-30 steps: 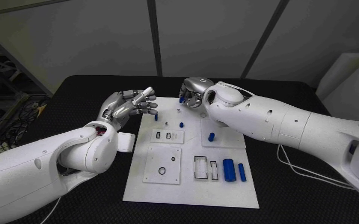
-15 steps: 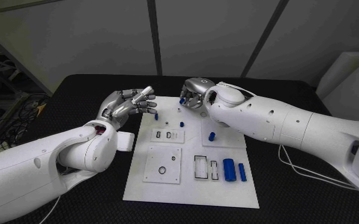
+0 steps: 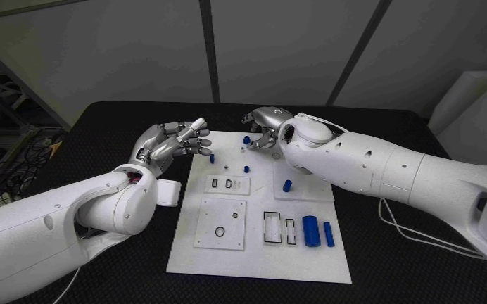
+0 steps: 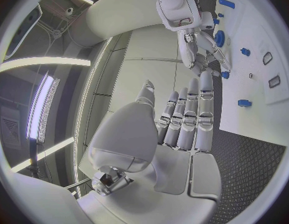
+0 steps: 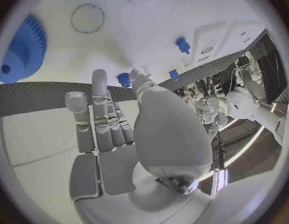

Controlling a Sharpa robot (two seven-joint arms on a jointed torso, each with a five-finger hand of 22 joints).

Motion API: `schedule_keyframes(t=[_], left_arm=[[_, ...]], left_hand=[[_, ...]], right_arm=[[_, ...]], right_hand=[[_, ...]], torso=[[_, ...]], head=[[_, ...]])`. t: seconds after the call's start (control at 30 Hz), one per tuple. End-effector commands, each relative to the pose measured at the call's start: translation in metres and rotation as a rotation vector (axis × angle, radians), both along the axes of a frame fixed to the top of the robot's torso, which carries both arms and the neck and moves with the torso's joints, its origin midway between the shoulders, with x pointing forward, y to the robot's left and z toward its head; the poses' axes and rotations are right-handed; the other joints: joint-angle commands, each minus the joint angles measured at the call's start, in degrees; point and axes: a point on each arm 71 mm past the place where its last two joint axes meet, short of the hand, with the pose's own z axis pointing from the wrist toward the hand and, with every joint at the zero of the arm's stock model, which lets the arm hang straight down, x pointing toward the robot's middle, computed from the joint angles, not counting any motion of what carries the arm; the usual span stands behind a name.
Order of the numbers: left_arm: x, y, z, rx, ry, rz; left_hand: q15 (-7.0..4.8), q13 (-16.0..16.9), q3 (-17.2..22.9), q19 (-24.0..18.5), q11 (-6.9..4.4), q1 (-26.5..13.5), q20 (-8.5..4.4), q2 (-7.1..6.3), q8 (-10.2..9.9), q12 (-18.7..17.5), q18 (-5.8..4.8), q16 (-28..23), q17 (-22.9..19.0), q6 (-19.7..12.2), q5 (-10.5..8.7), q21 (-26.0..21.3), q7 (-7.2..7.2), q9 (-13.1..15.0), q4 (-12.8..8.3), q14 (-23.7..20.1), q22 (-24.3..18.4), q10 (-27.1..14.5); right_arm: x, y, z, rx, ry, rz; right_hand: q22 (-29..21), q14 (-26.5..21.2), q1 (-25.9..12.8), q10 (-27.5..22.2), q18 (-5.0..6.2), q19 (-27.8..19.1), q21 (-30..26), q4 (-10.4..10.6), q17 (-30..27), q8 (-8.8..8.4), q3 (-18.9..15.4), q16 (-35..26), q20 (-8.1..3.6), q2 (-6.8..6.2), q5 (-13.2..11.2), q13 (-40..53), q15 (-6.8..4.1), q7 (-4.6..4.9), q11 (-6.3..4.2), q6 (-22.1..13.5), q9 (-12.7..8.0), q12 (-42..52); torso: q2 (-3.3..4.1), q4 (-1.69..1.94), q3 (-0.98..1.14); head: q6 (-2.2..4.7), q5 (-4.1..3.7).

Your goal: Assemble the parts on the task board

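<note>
The white task board [image 3: 259,255] lies in the middle of the black table. My right hand [image 3: 266,127] hovers over its far end with fingers spread. A small blue peg [image 3: 247,139] stands on the board just below its fingertips; it shows by the fingertips as the peg [image 5: 124,78] and the peg [image 4: 225,75]. My left hand [image 3: 178,142] hangs at the board's far left edge, fingers loosely apart and holding nothing, beside another blue peg [image 3: 211,157]. In the wrist views my left hand [image 4: 182,124] and right hand [image 5: 113,119] have straight fingers with nothing in them.
More blue parts lie on the board: a peg [image 3: 247,169], a stubby piece [image 3: 286,186] and two cylinders [image 3: 310,230] near the right edge. A black ring [image 3: 219,231] and framed slots [image 3: 274,226] sit nearer me. A blue gear [image 5: 23,50] lies by the right hand.
The right hand's fingers have opened and let go of the blue peg, which now stands by the fingertips at the board's far end. The left hand has hardly moved.
</note>
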Motion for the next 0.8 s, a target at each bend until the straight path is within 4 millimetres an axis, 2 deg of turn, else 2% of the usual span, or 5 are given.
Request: schedule_keyframes(t=[0.03, 0.17, 0.47, 0.67, 0.8], left_arm=[[0.0, 0.0, 0.001, -0.003, -0.007, -0.01], [0.0, 0.001, 0.001, -0.002, -0.006, -0.01], [0.001, 0.002, 0.001, -0.003, -0.002, -0.014], [0.001, 0.001, 0.0, -0.003, 0.0, -0.017], [0.002, 0.0, -0.001, -0.005, 0.001, -0.02]], left_hand=[[0.16, -0.09, -0.08, -0.28, 0.19, 0.59, 0.29, 0.03, -0.3, -0.18, -0.65, -0.35, 0.08, 0.08, -0.1, -0.27, 0.2, -0.09, -0.3, -0.39, -0.08, 0.1], [0.16, -0.09, -0.08, -0.28, 0.19, 0.59, 0.29, 0.03, -0.3, -0.18, -0.65, -0.36, 0.08, 0.07, -0.1, -0.27, 0.2, -0.1, -0.3, -0.39, -0.08, 0.1], [0.17, -0.09, -0.08, -0.29, 0.2, 0.61, 0.31, 0.07, -0.34, -0.22, -0.64, -0.43, 0.12, 0.07, -0.11, -0.31, 0.21, -0.09, -0.34, -0.4, -0.11, 0.09], [0.17, -0.08, -0.07, -0.29, 0.18, 0.61, 0.31, 0.11, -0.33, -0.2, -0.63, -0.44, 0.15, 0.12, -0.1, -0.33, 0.18, -0.08, -0.36, -0.37, -0.13, 0.15], [0.15, -0.06, -0.06, -0.29, 0.15, 0.61, 0.32, 0.16, -0.31, -0.18, -0.62, -0.47, 0.2, 0.21, -0.1, -0.36, 0.14, -0.06, -0.38, -0.32, -0.15, 0.24]], right_arm=[[-0.002, -0.005, 0.006, 0.036, -0.039, -0.004], [-0.01, -0.023, 0.012, 0.108, -0.052, -0.026], [-0.027, -0.081, 0.026, 0.255, 0.035, -0.133], [-0.033, -0.112, 0.022, 0.233, 0.158, -0.198], [-0.033, -0.12, 0.019, 0.212, 0.196, -0.217]], right_hand=[[1.08, 0.43, 1.34, 0.5, 0.75, 1.31, 0.33, 0.93, -0.63, 0.74, -0.51, 0.27, -0.15, 0.48, 0.95, 0.18, -0.22, 0.76, -0.39, 5.3, 0.63, 1.49], [6.38, 2.3, 2.22, 4.85, -0.32, 5.95, 3.35, 1.03, -0.9, 2.47, 0.26, 1.78, -0.98, 1.77, 3.79, 0.42, -1.15, 2.42, -1.37, 13.36, 1.43, 4.59], [18.84, 6.64, 1.66, 17.75, -2.8, 15.51, 10.14, 1.87, 0.58, 4.43, 1.42, 5.74, -2.37, 0.79, 7.0, 3.0, -2.91, 1.44, -3.59, 19.28, 1.82, 10.7], [26.65, 10.72, 0.71, 17.63, -4.34, 21.01, 14.33, 3.18, 32.65, 4.33, -4.93, 34.08, -4.64, 0.32, 11.5, 20.28, -3.8, -0.39, -5.19, 18.97, 0.95, 27.47], [28.86, 11.31, 0.97, 18.63, -4.91, 22.53, 15.25, 4.18, 41.34, 4.29, -7.04, 40.63, -3.8, 0.11, 11.39, 36.6, -3.91, 0.47, -4.77, 17.74, 0.79, 41.73]], torso=[[0.02, -0.08, 0.02], [-0.05, -0.24, 0.1], [-0.23, -1.18, 0.57], [-0.36, -1.58, 0.87], [-0.3, -1.41, 0.82]], head=[[0.06, 0.07], [0.14, 0.1], [0.68, 0.05], [0.75, -0.12], [0.78, -0.39]])
